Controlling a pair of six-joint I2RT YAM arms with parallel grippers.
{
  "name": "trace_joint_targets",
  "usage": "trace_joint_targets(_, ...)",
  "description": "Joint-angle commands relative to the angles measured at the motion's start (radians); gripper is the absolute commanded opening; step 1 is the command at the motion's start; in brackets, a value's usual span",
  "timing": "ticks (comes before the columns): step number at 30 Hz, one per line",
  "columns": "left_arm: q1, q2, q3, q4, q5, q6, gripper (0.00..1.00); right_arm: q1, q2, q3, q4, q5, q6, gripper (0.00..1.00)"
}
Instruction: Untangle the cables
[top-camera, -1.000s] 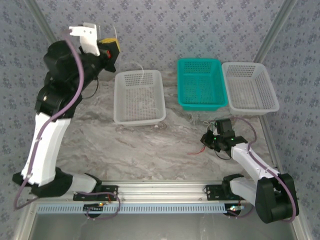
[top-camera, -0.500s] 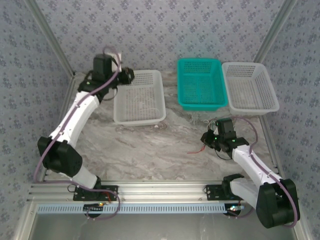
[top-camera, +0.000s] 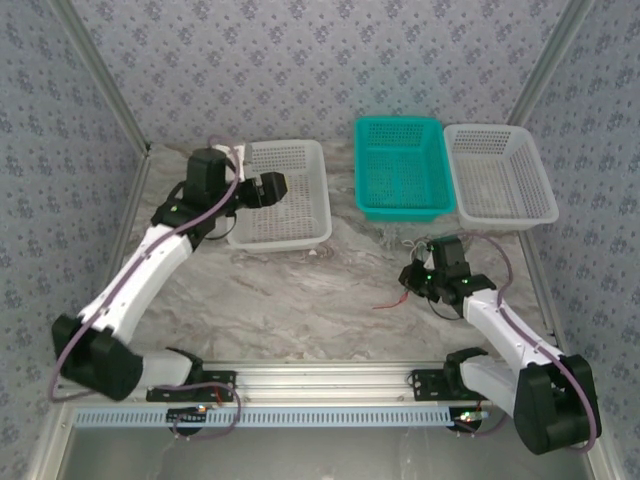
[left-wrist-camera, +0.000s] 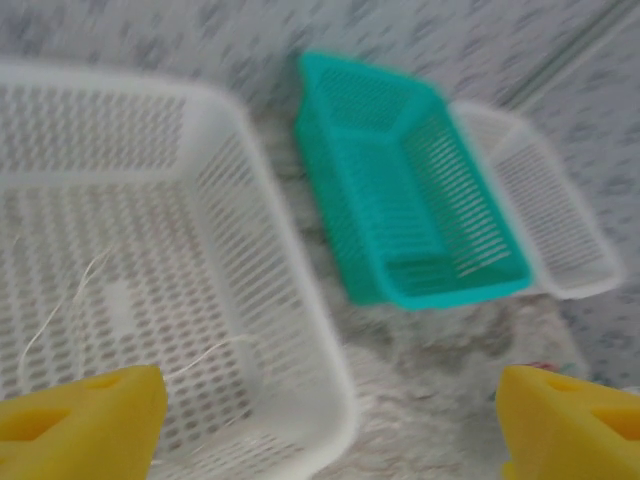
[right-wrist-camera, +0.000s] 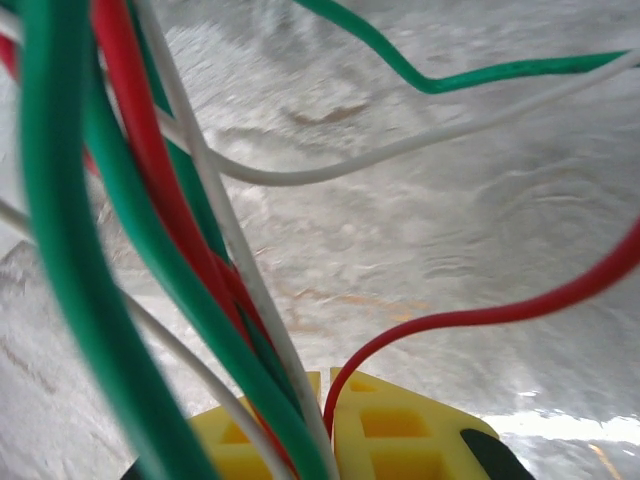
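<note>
Red, green, pale cables (right-wrist-camera: 55, 200) lengthwise outward from right gripper (right-wrist-camera: 328, 415)

From above I see my left gripper (top-camera: 272, 187) hanging over the near-left part of the white perforated plastic basket (top-camera: 280, 238). To its right stand a teal plastic basket (top-camera: 402, 210) and a second white mesh basket (top-camera: 505, 215), just beside each other. My right gripper (top-camera: 412, 278) sits low on the grey marbled worktop (top-camera: 300, 290) at the thin tangled cables (top-camera: 392, 301), one red strand trailing left.
</note>
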Motion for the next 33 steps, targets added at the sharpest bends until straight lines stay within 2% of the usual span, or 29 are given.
trace_joint_targets(1, -0.097, -0.066, 0.008, 0.083, -0.003, -0.018, 0.85, 0.104, -0.023, 0.046, 0.087, -0.05, -0.104, 0.0)
trace_joint_targets(5, -0.238, -0.054, -0.005, 0.083, 0.02, 0.039, 0.83, 0.284, -0.077, 0.09, 0.115, -0.029, -0.251, 0.0)
trace_joint_targets(9, -0.33, -0.027, -0.033, 0.045, 0.013, 0.206, 0.81, 0.406, -0.118, 0.107, 0.129, -0.008, -0.385, 0.0)
trace_joint_targets(12, -0.373, -0.025, -0.088, 0.088, 0.122, 0.323, 0.81, 0.422, -0.108, 0.128, 0.112, 0.028, -0.391, 0.0)
trace_joint_targets(14, -0.406, -0.027, -0.13, 0.136, 0.182, 0.396, 0.82, 0.422, -0.087, 0.144, 0.106, -0.004, -0.403, 0.0)
trace_joint_targets(17, -0.461, -0.006, -0.158, 0.154, 0.125, 0.487, 0.82, 0.426, -0.053, 0.156, 0.114, -0.057, -0.406, 0.0)
trace_joint_targets(23, -0.464, 0.076, -0.182, 0.19, 0.078, 0.521, 0.8, 0.433, -0.037, 0.169, 0.114, -0.063, -0.398, 0.0)
trace_joint_targets(25, -0.463, 0.095, -0.197, 0.204, 0.081, 0.521, 0.7, 0.433, -0.043, 0.176, 0.1, -0.041, -0.4, 0.0)
trace_joint_targets(26, -0.463, 0.102, -0.209, 0.216, 0.078, 0.518, 0.58, 0.433, -0.048, 0.178, 0.091, -0.029, -0.404, 0.0)
trace_joint_targets(29, -0.462, 0.103, -0.237, 0.244, 0.061, 0.501, 0.1, 0.43, -0.059, 0.176, 0.07, 0.02, -0.406, 0.0)
trace_joint_targets(30, -0.462, 0.098, -0.242, 0.248, 0.061, 0.494, 0.0, 0.425, -0.062, 0.174, 0.067, 0.038, -0.402, 0.0)
trace_joint_targets(33, -0.461, 0.066, -0.251, 0.27, 0.065, 0.472, 0.0, 0.406, -0.057, 0.169, 0.045, 0.102, -0.379, 0.0)
